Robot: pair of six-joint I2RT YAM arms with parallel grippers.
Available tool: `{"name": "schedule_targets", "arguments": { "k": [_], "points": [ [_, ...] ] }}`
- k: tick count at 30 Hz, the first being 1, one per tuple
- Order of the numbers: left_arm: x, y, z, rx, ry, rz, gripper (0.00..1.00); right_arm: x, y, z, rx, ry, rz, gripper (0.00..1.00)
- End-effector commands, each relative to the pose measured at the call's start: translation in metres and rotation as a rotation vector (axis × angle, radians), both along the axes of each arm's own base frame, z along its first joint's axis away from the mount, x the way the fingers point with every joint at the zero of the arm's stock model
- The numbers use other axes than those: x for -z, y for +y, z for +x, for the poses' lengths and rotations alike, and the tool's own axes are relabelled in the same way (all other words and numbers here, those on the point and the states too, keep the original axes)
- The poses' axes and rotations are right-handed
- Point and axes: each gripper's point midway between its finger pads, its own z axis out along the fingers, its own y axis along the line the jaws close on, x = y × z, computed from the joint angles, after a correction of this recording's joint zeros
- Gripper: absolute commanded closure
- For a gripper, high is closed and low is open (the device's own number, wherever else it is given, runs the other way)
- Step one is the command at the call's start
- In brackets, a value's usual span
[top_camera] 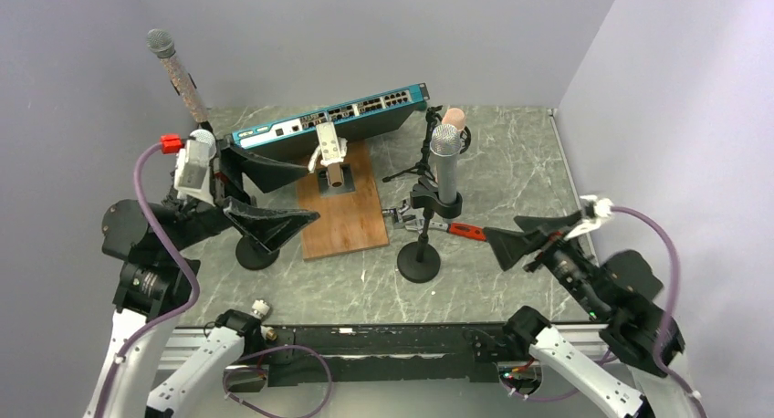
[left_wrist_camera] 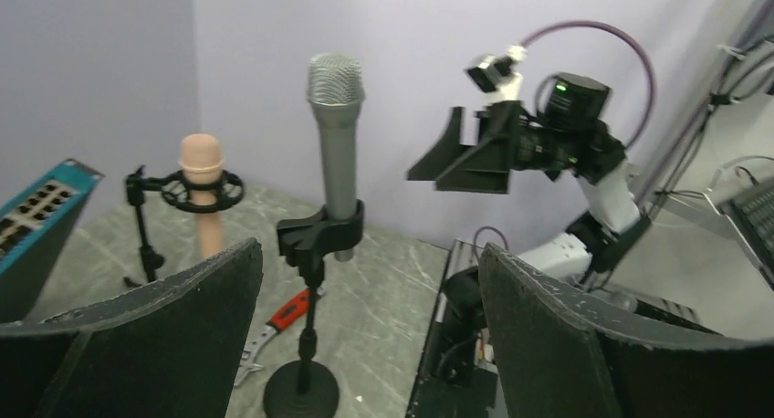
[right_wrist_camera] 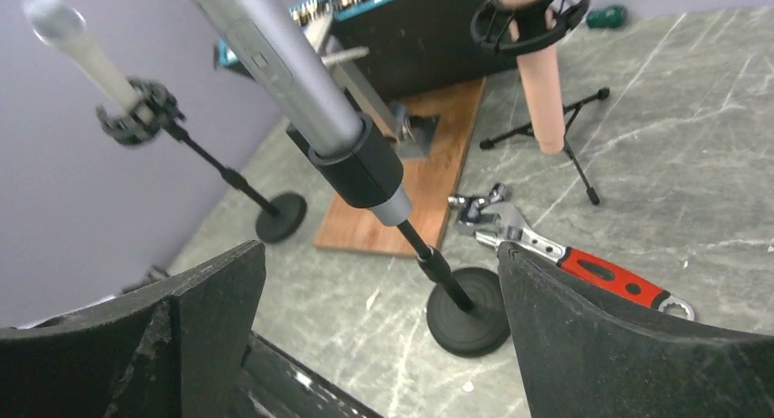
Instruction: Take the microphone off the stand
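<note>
Across the back of the grey marbled table (top_camera: 520,172) lies a blue network switch (top_camera: 338,117), with a wooden board (top_camera: 342,219) in front of it. Left of the board, the left gripper (top_camera: 310,192) has its fingers spread wide and holds nothing. The right gripper (top_camera: 502,225) is likewise wide and empty, near the stand (top_camera: 419,267) on its right side and pointing toward it. That slim black stand, on a round base, is just right of the board. Its clip holds the microphone (top_camera: 444,167) upright by the lower end. The microphone has a smooth silver-grey body and a rounded mesh head. A red-handled wrench (top_camera: 438,224) lies beside the base. A pink microphone (top_camera: 454,119) stands behind it, and a glittery one (top_camera: 178,71) is at far left.
</note>
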Motion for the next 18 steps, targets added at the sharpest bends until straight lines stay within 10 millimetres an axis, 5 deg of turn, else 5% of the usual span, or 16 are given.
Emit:
{"name": "schedule_targets", "arguments": {
  "k": [1, 7, 18],
  "points": [
    [0.009, -0.020, 0.002, 0.064, 0.014, 0.019, 0.09, -0.002, 0.026, 0.006, -0.113, -0.025, -0.104, 0.00],
    [0.030, -0.063, 0.007, 0.098, 0.051, 0.080, 0.00, -0.006, 0.030, 0.012, -0.119, -0.040, -0.134, 0.00],
    [0.071, -0.128, 0.016, 0.060, 0.110, 0.216, 0.01, -0.062, 0.056, 0.034, -0.164, -0.141, -0.171, 0.00]
  ]
}}
